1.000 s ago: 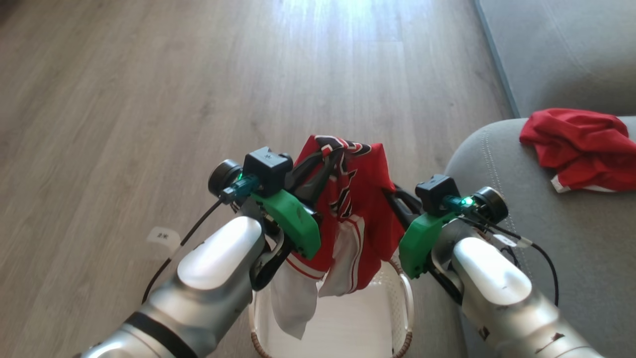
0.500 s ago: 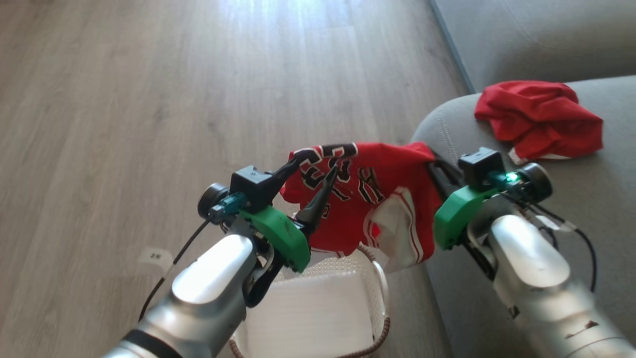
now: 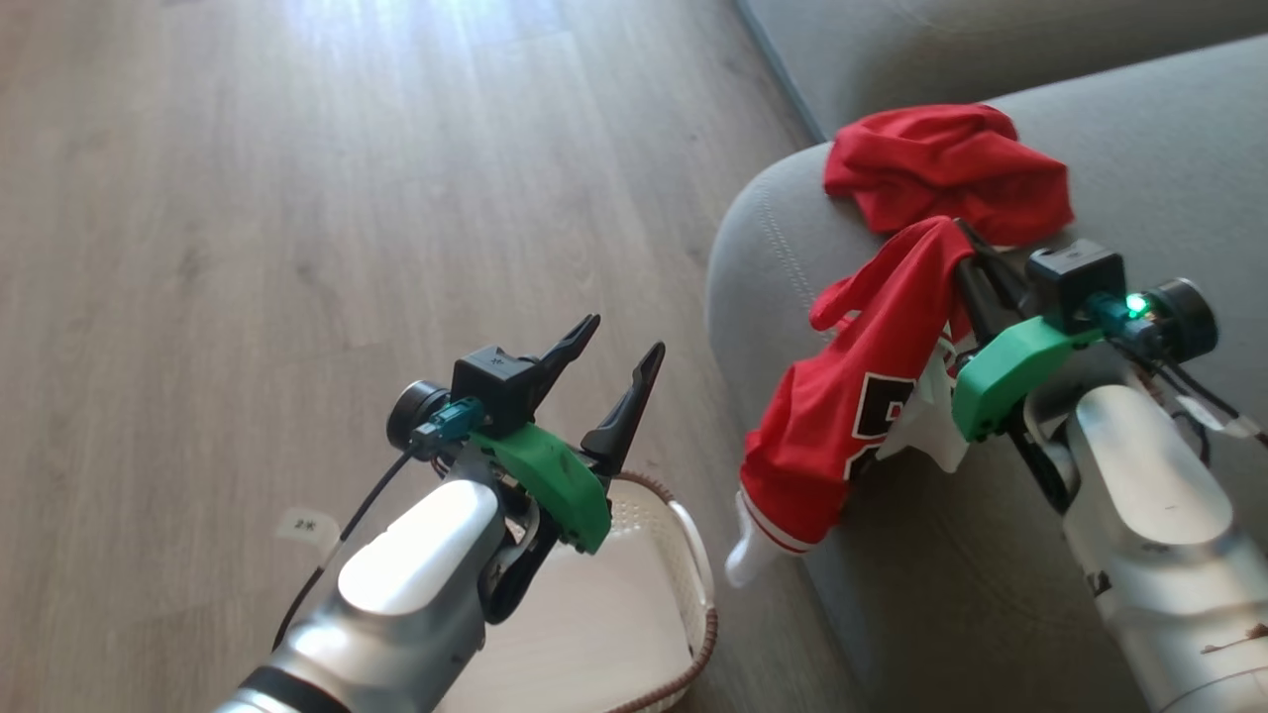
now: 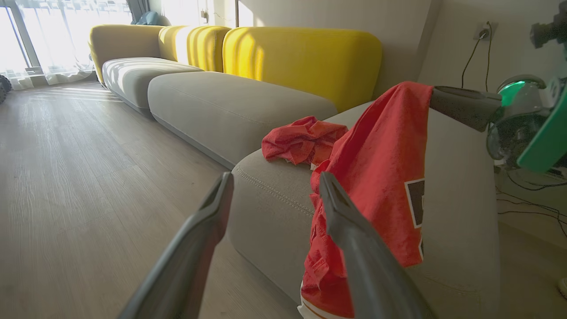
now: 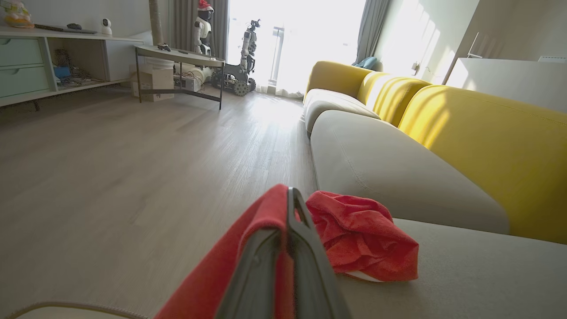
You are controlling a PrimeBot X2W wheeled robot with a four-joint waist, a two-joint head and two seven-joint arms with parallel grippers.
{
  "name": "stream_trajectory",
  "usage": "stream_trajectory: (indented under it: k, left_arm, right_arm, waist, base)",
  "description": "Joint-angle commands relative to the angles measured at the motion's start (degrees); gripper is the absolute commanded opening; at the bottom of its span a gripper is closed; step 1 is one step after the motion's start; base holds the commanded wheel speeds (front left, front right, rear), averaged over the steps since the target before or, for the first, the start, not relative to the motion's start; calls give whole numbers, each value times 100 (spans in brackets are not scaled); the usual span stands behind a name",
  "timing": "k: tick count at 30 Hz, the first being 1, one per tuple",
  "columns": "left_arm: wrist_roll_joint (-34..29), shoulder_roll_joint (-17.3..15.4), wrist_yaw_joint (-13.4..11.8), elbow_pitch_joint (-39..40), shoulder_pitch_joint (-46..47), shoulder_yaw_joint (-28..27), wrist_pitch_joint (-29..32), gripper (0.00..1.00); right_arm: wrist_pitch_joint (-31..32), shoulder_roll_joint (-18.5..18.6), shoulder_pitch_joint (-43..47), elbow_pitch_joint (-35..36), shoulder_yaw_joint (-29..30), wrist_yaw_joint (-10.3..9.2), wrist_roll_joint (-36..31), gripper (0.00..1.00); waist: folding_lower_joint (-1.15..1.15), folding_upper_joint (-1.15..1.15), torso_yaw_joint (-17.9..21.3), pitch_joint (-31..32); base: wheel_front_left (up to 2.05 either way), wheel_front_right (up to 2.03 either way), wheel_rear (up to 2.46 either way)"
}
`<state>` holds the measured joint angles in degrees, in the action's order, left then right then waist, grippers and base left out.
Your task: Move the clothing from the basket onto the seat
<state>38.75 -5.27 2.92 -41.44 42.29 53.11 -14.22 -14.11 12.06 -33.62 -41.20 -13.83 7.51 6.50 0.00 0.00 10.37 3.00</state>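
Over the edge of the light-grey fabric sofa [image 3: 763, 248], my right tool [image 3: 963, 238] pinches the shiny red numbered jersey [image 3: 842, 396], which hangs from its tips beside a crumpled red garment [image 3: 941, 163]. My left tool [image 3: 624, 337] is spread above the cream-white plastic basket [image 3: 649, 520].

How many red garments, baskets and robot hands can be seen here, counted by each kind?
Red garments: 2, the crumpled garment lying on the sofa and the numbered garment held by the right hand
Baskets: 1, the white basket
Robot hands: 2, the right hand shut and the left hand open
Total: 5
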Motion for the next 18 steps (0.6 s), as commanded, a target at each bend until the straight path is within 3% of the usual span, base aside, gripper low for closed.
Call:
stream_trajectory:
  k: [1, 11, 18]
  left_arm:
    - [-44, -90, -58, 179, 170, -150, -53, 100]
    - [-149, 9, -70, 319, 95, -24, -67, 100]
    - [-196, 55, -78, 354, 119, 31, -70, 100]
  right_arm:
    - [32, 60, -300, 307, 17, -2, -32, 0]
    - [342, 201, -303, 844, 53, -2, -9, 0]
    - [453, 184, -336, 1044, 0, -2, 32, 0]
  waist:
    - [0, 0, 246, -59]
    - [0, 0, 811, -259]
    - [0, 0, 966, -384]
  base:
    - [0, 0, 0]
    - [0, 0, 0]
    - [0, 0, 0]
